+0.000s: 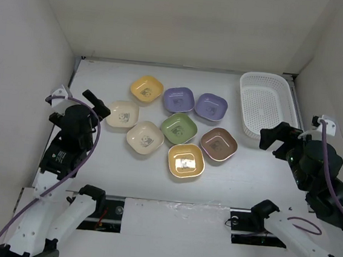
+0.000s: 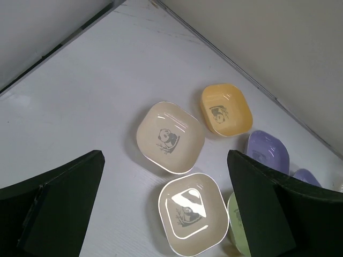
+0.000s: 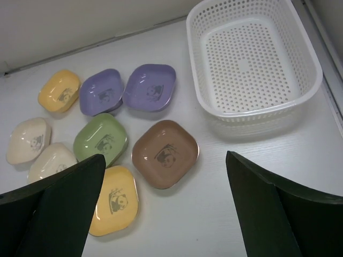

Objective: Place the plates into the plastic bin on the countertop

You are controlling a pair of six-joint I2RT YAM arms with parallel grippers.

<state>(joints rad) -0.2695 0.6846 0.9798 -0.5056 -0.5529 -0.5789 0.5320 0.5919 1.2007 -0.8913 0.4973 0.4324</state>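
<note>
- Plates [image 1: 179, 127], eight small shallow rounded-square dishes in yellow, cream, purple, green and brown, sit clustered mid-table on the plain white countertop [image 1: 112, 171]; none is yet in the white perforated plastic bin [image 1: 263, 105] at the far right
- They look light, stiff and glossy, so probably slippery; pinching a raised rim, one finger inside, seems the safest hold
- The left gripper [image 2: 165, 160] hovers spread wide above the left cream dishes [image 2: 170, 137], holding nothing
- The right gripper [image 3: 165, 160] is equally wide and empty, to the right of the brown dish [image 3: 165, 153], just near of the bin
</note>
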